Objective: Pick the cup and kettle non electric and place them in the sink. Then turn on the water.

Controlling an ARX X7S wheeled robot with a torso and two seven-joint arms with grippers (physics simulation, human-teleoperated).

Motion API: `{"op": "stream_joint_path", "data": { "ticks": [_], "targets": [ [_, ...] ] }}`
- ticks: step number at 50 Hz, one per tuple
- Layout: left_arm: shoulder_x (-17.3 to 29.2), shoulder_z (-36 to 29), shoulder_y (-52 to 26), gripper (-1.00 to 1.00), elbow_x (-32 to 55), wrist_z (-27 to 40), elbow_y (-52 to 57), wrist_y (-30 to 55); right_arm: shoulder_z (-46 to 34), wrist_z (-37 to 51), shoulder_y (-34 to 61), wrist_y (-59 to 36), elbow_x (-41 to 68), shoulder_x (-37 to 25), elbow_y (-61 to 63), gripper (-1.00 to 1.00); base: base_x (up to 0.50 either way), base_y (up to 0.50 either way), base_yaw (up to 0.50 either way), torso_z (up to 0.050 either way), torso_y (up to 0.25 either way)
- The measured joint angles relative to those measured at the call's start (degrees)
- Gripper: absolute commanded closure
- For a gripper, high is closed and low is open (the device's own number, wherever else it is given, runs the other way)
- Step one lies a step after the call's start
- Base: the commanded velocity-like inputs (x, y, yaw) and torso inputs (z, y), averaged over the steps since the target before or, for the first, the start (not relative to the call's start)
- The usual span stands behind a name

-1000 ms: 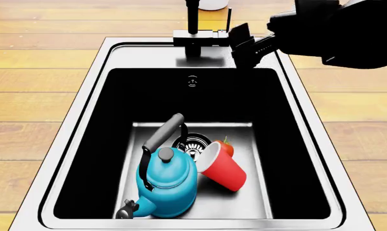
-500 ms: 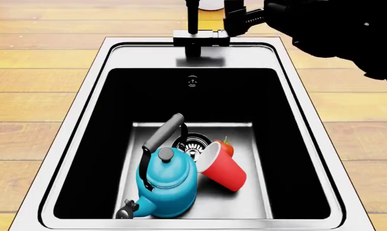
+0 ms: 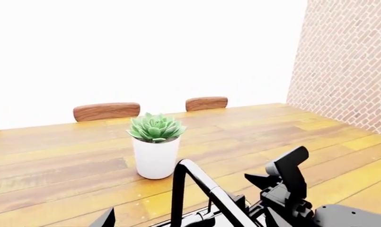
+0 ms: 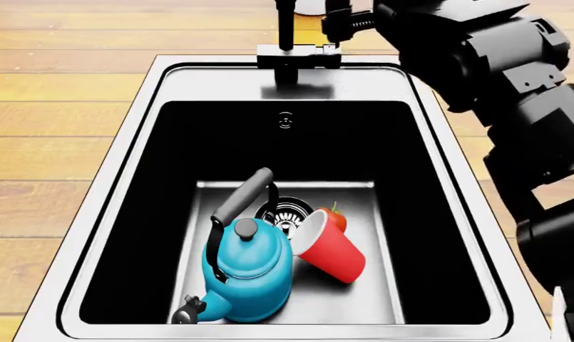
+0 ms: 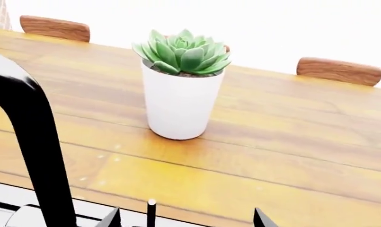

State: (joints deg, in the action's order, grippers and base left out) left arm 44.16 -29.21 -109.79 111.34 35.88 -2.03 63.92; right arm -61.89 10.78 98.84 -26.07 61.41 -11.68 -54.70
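Note:
The teal kettle (image 4: 249, 267) stands on the steel floor of the sink (image 4: 135, 142), handle pointing toward the drain. The red cup (image 4: 332, 253) lies tipped on its side against the kettle. The black faucet (image 4: 284, 32) rises at the sink's back rim. My right gripper (image 5: 185, 220) is open beside the faucet (image 5: 32, 142), and the thin lever tip (image 5: 152, 210) stands between its fingertips without touching them. In the head view the right gripper (image 4: 337, 21) sits just right of the faucet. Of my left gripper both fingertips show, set wide apart, holding nothing.
A white pot with a green succulent (image 5: 181, 104) stands on the wooden counter behind the faucet. A small red tomato-like thing (image 4: 336, 216) lies behind the cup near the drain (image 4: 284, 214). The right arm (image 4: 515, 92) stretches along the sink's right side. Chair backs (image 3: 106, 111) line the far edge.
The right gripper has moved from beside the faucet's base toward the back, up to the lever. More of the right arm now shows along the sink's right side. Kettle and cup have not moved.

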Motion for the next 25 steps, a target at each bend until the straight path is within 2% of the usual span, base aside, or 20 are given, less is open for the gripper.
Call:
{"op": "stream_joint_path", "data": {
  "ticks": [12,25],
  "targets": [
    [0.27,-0.21,-0.3,-1.0,0.3,0.54,0.04,0.02,1.33,-5.77,0.64,6.73,-3.71,6.6,-13.87,-1.0,0.0,0.0,0.0,0.0,0.0],
    [0.77,-0.41,-0.47,-1.0,0.38,0.87,0.2,0.13,10.81,-8.19,-0.43,9.67,-12.5,9.43,-18.51,-1.0,0.0,0.0,0.0,0.0,0.0]
  ]
}}
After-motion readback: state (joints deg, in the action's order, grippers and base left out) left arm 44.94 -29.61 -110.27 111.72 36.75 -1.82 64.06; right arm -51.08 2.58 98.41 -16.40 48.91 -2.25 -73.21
